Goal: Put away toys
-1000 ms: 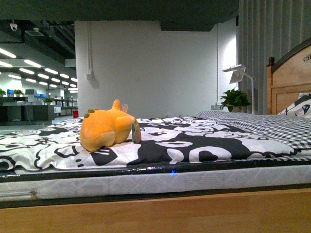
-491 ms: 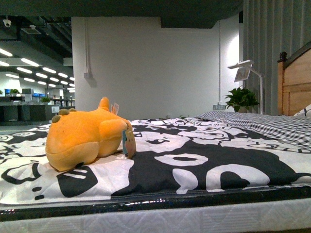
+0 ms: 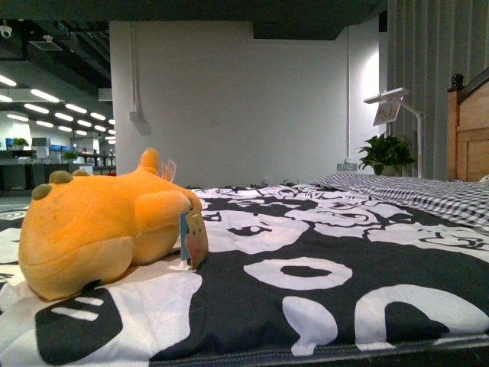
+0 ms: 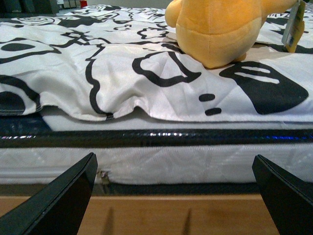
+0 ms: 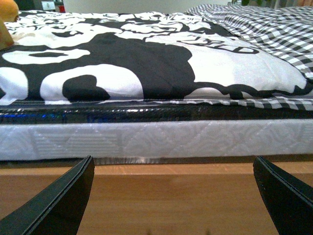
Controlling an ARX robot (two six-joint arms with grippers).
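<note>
An orange-yellow plush animal (image 3: 99,229) with olive-green bumps and a paper tag lies on the black-and-white bedspread (image 3: 306,275) at the left of the front view. In the left wrist view the plush (image 4: 220,29) sits on the bed above and beyond my left gripper (image 4: 173,196), which is open and empty, low in front of the mattress side. In the right wrist view only an edge of the plush (image 5: 5,24) shows at the far side. My right gripper (image 5: 173,196) is open and empty, low before the wooden bed frame (image 5: 171,196). Neither arm shows in the front view.
The white mattress edge (image 4: 171,164) and wooden frame (image 4: 146,215) stand in front of both grippers. A checked blanket (image 3: 428,195), wooden headboard (image 3: 474,130), potted plant (image 3: 390,153) and lamp (image 3: 390,107) are at the right. A white wall (image 3: 244,99) stands behind.
The front view has closed in on the bed. The plush now looks larger and further left, and the bed frame has dropped out of that view. The plush has not moved on the spread.
</note>
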